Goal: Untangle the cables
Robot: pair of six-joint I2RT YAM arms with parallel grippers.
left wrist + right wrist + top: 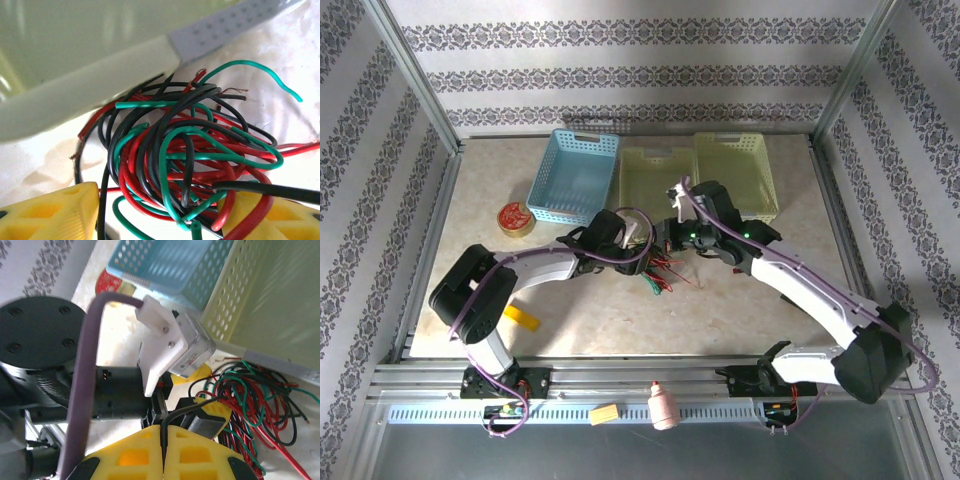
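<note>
With the cables (658, 272) heaped just in front of the pale green basket (655, 180), the right pincer (163, 440) pinching 1 black cable (192, 407) and the left pincer (162, 202) spread astride the heap, the left should close on 1 other strand, then draw gently away from the basket.

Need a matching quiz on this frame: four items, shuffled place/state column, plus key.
1 blue basket
2 red tape roll
3 cable tangle
4 right end effector

A shut on a black cable
B leftmost in the far row
C just left of the blue basket
D piled in the middle of the table

Pairs: 1-B, 2-C, 3-D, 4-A
</note>
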